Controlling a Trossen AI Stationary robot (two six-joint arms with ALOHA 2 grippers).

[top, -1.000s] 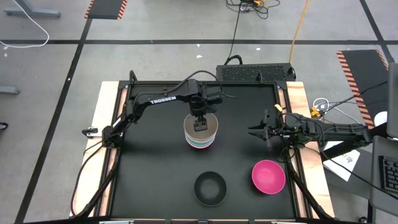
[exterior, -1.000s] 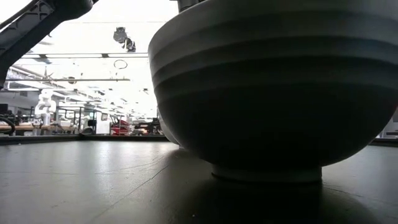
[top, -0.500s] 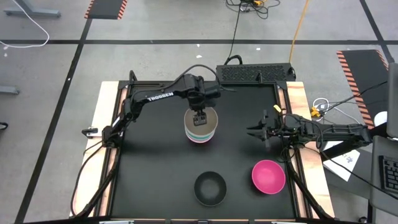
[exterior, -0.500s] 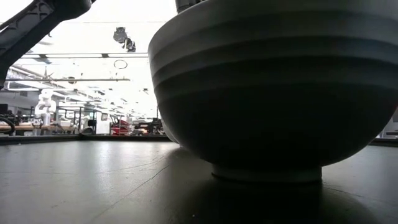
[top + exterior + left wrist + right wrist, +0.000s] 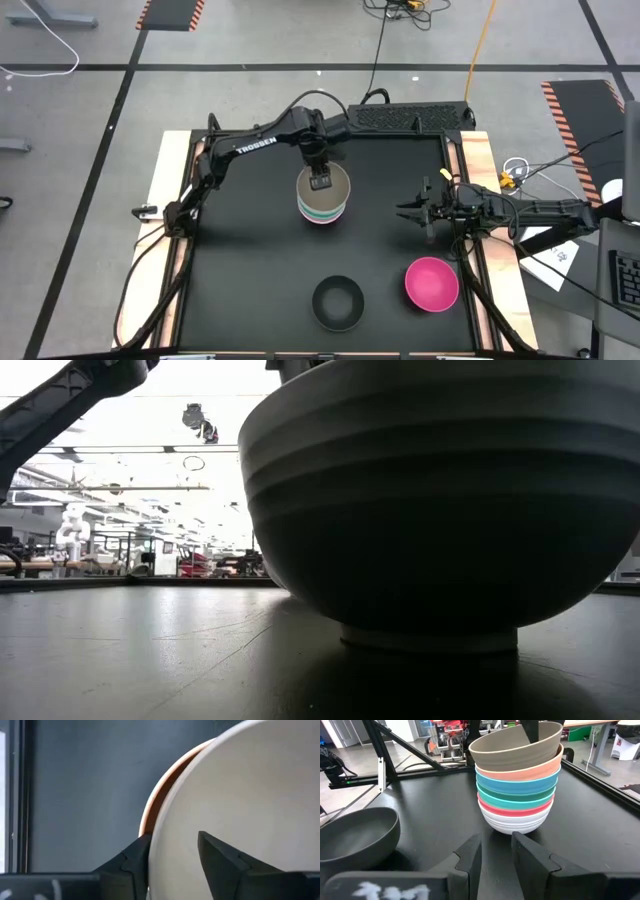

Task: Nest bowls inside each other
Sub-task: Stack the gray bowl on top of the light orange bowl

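Observation:
A stack of nested bowls (image 5: 323, 205) stands mid-table, from the bottom white, red-pink, turquoise, blue and orange, with a tan bowl (image 5: 517, 747) on top, tilted. My left gripper (image 5: 320, 181) points down at the stack's far rim, open around the tan bowl's rim. A black bowl (image 5: 337, 301) and a magenta bowl (image 5: 431, 283) sit apart near the front edge. My right gripper (image 5: 420, 212) waits level at the right, open, holding nothing. My left gripper stands open astride the tan bowl's rim (image 5: 170, 840) on its far side, one finger (image 5: 135, 860) outside the wall and one (image 5: 215, 855) inside. The fingers come from above, pointing down. The bowl sits tilted in the orange bowl (image 5: 150, 815), its far side higher.
In the low view the black bowl (image 5: 440, 510) fills most of the picture and hides the stack. A black box (image 5: 410, 116) lies along the far edge. Bare black mat (image 5: 240, 260) lies to the left and front of the stack.
My left gripper has gone from over the stack's middle toward the table's far edge, onto the stack's far rim. The stack has shifted a little toward the far edge with it. My right arm has kept still.

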